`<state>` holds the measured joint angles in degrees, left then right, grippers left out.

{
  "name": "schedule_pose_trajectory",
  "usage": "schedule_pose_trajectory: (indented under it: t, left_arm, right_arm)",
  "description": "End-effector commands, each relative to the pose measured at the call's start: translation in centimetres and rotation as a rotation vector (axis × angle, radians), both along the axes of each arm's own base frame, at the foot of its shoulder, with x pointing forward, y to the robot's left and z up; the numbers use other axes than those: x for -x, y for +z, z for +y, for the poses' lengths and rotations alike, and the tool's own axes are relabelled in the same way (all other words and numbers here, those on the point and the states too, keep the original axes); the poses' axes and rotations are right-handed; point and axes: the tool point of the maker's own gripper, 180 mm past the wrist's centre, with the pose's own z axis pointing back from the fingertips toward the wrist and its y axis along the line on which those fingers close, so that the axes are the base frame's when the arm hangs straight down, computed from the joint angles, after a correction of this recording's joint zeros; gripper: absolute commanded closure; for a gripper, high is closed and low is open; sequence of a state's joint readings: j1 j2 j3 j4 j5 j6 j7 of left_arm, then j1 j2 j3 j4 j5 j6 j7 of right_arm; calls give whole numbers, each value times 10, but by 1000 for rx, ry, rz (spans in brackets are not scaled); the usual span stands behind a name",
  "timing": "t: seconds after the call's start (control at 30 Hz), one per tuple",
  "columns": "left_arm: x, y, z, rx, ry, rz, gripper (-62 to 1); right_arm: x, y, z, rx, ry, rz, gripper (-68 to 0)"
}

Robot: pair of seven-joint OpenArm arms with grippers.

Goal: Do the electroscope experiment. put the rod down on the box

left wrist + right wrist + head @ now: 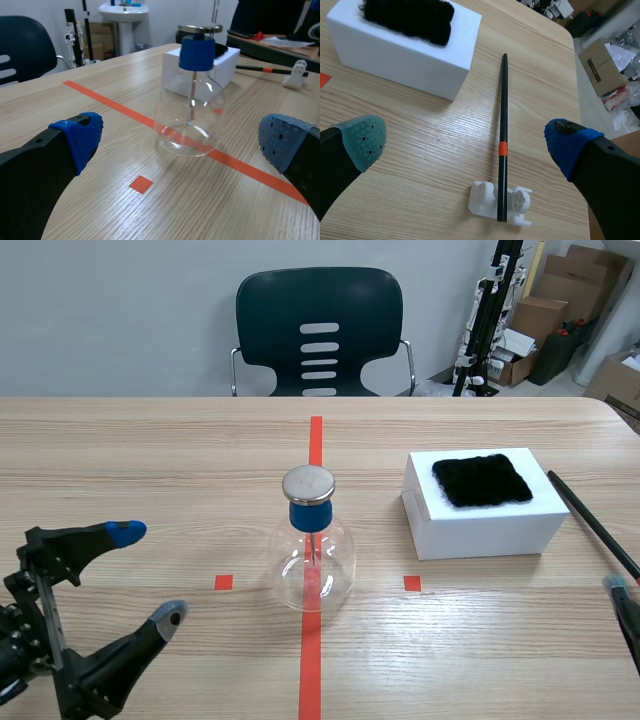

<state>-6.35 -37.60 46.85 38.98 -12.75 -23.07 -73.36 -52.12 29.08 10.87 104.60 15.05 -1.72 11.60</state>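
Note:
A thin black rod (pixel 503 135) with an orange band lies on the table beside the white box (pixel 400 52), its near end resting in a small white holder (pixel 499 202). In the scene view the rod (pixel 592 522) runs along the table's right side next to the box (pixel 483 512), which carries a black fur patch (pixel 481 480). My right gripper (pixel 465 145) hovers open above the rod, one finger on each side of it. The glass flask electroscope (pixel 312 540) with blue stopper and metal cap stands on the red tape line. My left gripper (pixel 140 575) is open at the near left, empty, facing the flask (pixel 190 100).
A dark chair (pixel 318 332) stands behind the table. Cardboard boxes (pixel 560 300) and a black stand are at the back right. Red tape squares (pixel 223 581) mark the table on both sides of the flask. The table's right edge is close to the rod.

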Motion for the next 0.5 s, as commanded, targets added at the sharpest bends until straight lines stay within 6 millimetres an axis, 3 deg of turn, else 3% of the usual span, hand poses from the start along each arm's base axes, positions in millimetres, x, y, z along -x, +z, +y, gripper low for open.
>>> schedule_pose_trajectory:
  t: [0.0, 0.27, 0.47]
  left_arm:
    - [-4, 9, 12, 11, 16, -12, -623]
    - [-19, 16, 59, -28, 164, 31, -623]
    - [-15, 25, 64, -72, 178, 82, -623]
  right_arm:
    - [-8, 13, 3, -1, 17, -47, -679]
    - [-8, 13, 3, 6, 22, -49, -679]
    - [-8, 13, 4, 19, 29, -48, -679]
